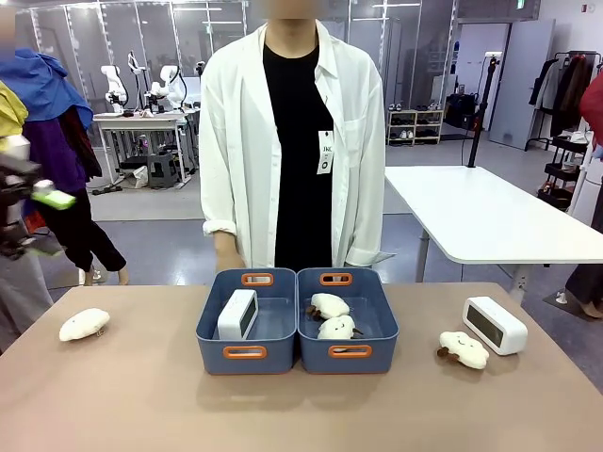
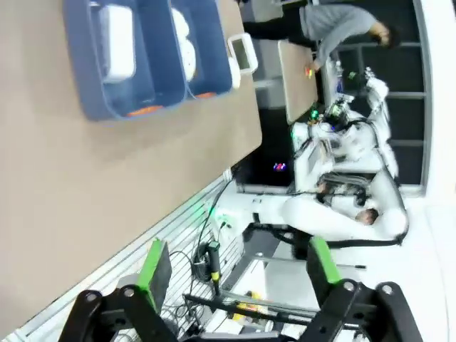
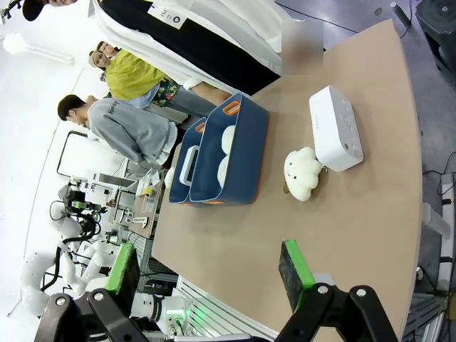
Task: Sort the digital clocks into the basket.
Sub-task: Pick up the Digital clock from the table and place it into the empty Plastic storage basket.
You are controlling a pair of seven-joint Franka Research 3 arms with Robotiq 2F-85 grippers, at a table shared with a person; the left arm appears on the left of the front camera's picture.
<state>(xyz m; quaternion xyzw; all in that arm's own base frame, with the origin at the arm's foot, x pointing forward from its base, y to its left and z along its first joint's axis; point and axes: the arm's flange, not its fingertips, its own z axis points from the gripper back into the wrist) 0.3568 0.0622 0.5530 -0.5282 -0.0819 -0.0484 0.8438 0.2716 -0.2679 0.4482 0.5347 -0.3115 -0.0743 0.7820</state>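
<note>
- Free white rounded-corner plastic digital clock [image 1: 495, 325] lies on the brown table [image 1: 141, 405], far right side, dark display face tilted towards the robot. A cream fluffy plush toy [image 1: 463, 349] sits just beside it, perhaps touching.
- Second digital clock [image 1: 237, 314], same make, stands on edge inside the left blue-grey plastic basket [image 1: 219, 356]. The twin bin [image 1: 379, 356] alongside holds plush toys.
- Handling, my guess: stiff hollow shell, probably light. The smooth plastic is likely slippery under the pads, and the display is the part to spare.
- Best hold: across the two long flat sides at mid-length, coming from the side away from the plush.
- Right end effector [image 3: 208, 269]: jaws spread wide, empty, above the table's near edge.
- Left end effector [image 2: 239, 262]: jaws apart, nothing between them.
</note>
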